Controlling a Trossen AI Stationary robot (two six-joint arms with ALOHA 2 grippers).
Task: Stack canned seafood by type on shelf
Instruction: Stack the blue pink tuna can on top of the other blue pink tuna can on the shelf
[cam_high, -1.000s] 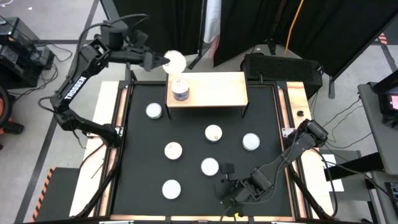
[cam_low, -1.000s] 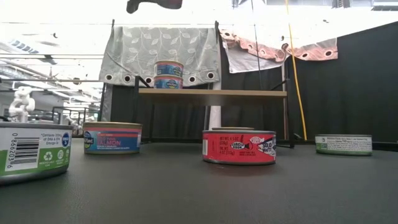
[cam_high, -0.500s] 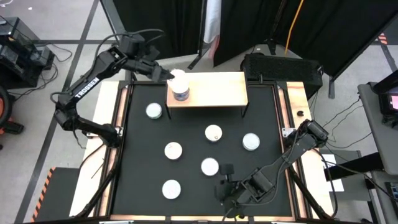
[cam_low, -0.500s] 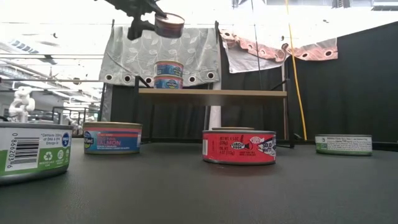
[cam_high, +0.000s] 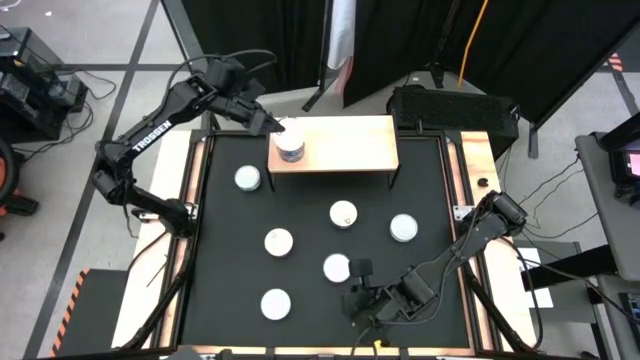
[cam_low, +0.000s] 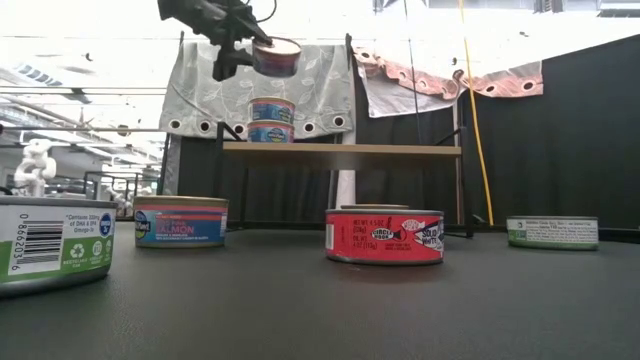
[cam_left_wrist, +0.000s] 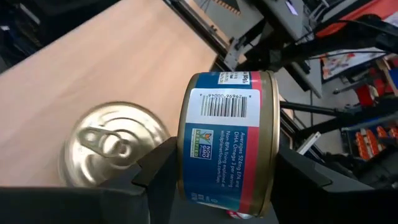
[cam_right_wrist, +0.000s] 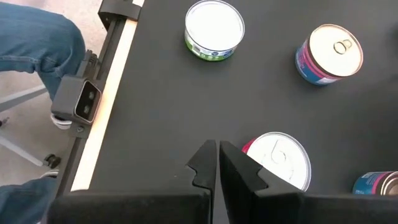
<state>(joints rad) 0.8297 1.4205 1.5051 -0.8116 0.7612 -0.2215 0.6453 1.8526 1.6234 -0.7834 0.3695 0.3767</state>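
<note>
High view first: I'm holding the left gripper (cam_high: 275, 126) at the far-left corner of the shelf (cam_high: 350, 145), fingers clamped on a blue-and-red tin (cam_low: 276, 57), which is hanging directly over the two-tin stack (cam_low: 271, 119) already sitting on the shelf top. Low view is showing a clear gap between the held tin and the top of the stack, not touching, and the held tin is looking tilted there. Left wrist view is giving me the held tin (cam_left_wrist: 227, 143) side-on between the fingers with its barcode showing, and the stack's pull-tab lid (cam_left_wrist: 115, 146) below it on the light wood, sitting close to the shelf's left edge. Rest of the shelf top to the right of the stack is bare wood, lots of room. Six loose tins are lying on the black mat (cam_high: 230, 230): one (cam_high: 247, 178) just in front of the shelf's left leg, one with a pull tab (cam_high: 343, 213) mid-table, one (cam_high: 403, 227) toward the right edge, two (cam_high: 279, 241) (cam_high: 337, 267) in the middle, and one (cam_high: 275, 303) nearest the front edge; all apart from each other, wide lanes between. I'm parking the right gripper (cam_high: 356, 300) low at the front of the mat, fingers pressed together on nothing, just beside the tin at mid-front. Right wrist view is showing a person's jeans-clad leg (cam_right_wrist: 37, 37) past the table's side rail (cam_right_wrist: 112, 81).
</note>
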